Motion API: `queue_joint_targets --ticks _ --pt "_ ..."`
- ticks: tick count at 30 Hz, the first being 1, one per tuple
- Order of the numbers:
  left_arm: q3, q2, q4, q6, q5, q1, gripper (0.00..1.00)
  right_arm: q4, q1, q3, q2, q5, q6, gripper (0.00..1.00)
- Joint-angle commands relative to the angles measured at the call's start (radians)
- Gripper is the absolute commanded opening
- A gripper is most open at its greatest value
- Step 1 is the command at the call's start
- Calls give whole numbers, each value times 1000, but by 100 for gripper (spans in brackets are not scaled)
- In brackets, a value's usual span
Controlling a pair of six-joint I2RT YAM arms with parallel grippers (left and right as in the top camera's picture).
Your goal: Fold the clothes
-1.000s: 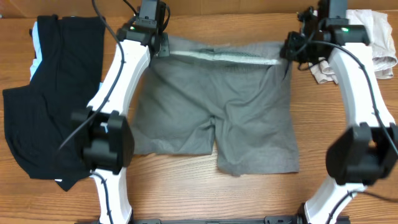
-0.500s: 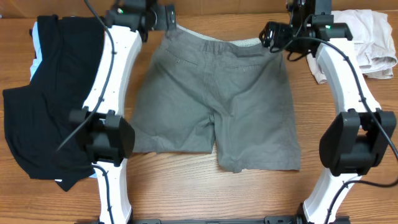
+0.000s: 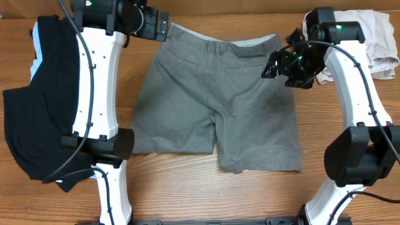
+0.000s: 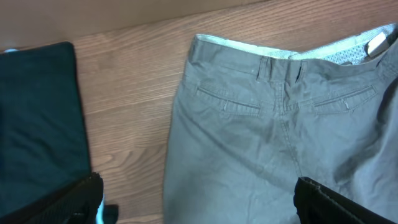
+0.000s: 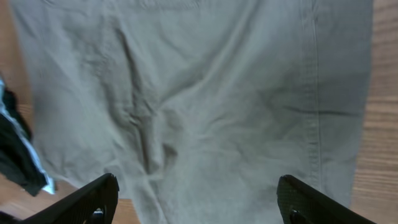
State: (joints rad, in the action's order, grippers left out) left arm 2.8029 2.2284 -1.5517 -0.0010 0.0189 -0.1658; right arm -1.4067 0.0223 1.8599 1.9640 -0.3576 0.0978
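Observation:
The medium-grey shorts (image 3: 219, 100) lie spread flat in the middle of the table, waistband at the far edge and legs toward the front. My left gripper (image 3: 161, 26) hovers by the waistband's far-left corner, open and holding nothing. In the left wrist view the waistband and back pockets of the shorts (image 4: 273, 124) show ahead of the left gripper (image 4: 199, 205). My right gripper (image 3: 275, 65) hangs open over the upper right of the shorts. Its fingers (image 5: 311, 202) stand wide apart over the grey shorts (image 5: 205, 93), and the right gripper (image 5: 199, 205) holds nothing.
A black garment (image 3: 50, 94) with light-blue trim lies along the left of the table, also visible as the black garment (image 4: 37, 112) in the left wrist view. Beige shorts (image 3: 375, 37) are bunched at the far right corner. Bare wood (image 3: 187, 181) runs along the front.
Both grippers let go of the waistband they held stretched between them, and the shorts now lie flat. The left gripper drew back to the far left; the right moved forward over the shorts.

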Motion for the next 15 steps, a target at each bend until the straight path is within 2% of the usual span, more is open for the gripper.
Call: queue_joint_targets --ticks 1,11,15 --pt "34 -22 -11 26 0 10 100 10 41 -93 -27 41 12 84" --pt "26 -4 20 32 0 9 100 298 85 -442 -27 144 196 79" --pt "25 29 42 32 2 8 100 397 83 -545 -27 232 269 72"
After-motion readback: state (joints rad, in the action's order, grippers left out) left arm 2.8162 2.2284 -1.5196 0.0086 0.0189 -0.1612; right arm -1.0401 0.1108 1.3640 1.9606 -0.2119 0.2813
